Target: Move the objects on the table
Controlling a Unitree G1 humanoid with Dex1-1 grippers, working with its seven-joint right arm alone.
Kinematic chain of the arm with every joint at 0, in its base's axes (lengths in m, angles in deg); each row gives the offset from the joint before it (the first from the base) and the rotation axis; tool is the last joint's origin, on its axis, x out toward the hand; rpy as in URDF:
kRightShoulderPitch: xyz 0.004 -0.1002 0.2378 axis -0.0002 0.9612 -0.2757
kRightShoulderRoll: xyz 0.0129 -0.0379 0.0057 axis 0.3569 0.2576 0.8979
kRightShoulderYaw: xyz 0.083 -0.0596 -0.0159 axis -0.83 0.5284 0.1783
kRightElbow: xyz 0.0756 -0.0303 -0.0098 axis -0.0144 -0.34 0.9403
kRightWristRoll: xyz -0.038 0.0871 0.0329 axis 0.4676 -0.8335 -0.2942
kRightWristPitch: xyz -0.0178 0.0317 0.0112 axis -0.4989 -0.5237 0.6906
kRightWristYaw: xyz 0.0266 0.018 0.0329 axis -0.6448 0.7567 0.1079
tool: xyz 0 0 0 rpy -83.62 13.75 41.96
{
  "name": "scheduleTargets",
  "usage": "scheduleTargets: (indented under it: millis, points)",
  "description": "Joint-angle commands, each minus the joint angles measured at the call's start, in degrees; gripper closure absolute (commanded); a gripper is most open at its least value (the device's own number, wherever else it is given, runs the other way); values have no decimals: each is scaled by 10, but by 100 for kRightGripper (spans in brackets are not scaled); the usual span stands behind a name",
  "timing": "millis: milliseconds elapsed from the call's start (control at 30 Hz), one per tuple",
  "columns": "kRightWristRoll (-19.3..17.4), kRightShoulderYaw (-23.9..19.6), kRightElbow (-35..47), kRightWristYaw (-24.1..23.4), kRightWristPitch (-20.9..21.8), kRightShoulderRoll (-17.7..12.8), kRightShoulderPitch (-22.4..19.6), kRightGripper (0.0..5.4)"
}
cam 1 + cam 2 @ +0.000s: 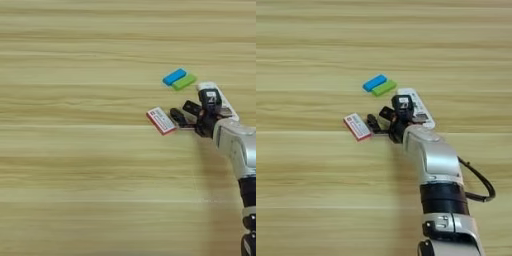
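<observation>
A small flat white box with red edging [161, 120] lies on the tan wooden table [75, 175]. Right beside it is my right gripper [184, 112], open, two black fingers spread and a black block between them. The lower fingertip [373, 121] is at the box's right edge. A long white button remote [420, 107] lies slantwise behind the gripper, partly covered by it. A black squarish piece [402, 103] shows over the remote's far end. I cannot tell whether it is the black block or part of the hand.
A blue block [174, 76] and a green block [184, 82] lie side by side just beyond the gripper. My silver forearm [433, 160] comes up from the bottom right, with a black cable [481, 185] looping off it.
</observation>
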Motion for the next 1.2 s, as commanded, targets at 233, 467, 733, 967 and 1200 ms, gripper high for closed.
scheduleTargets:
  millis: [233,467,733,967,1200]
  points:
    - [-12,-8,8,11,2,-18,-42,3]
    - [-13,-6,7,15,2,-19,-41,46]
    - [-12,-6,3,19,4,-20,-42,129]
    - [-13,-5,1,22,7,-20,-42,204]
    - [-13,-4,0,25,11,-20,-42,221]
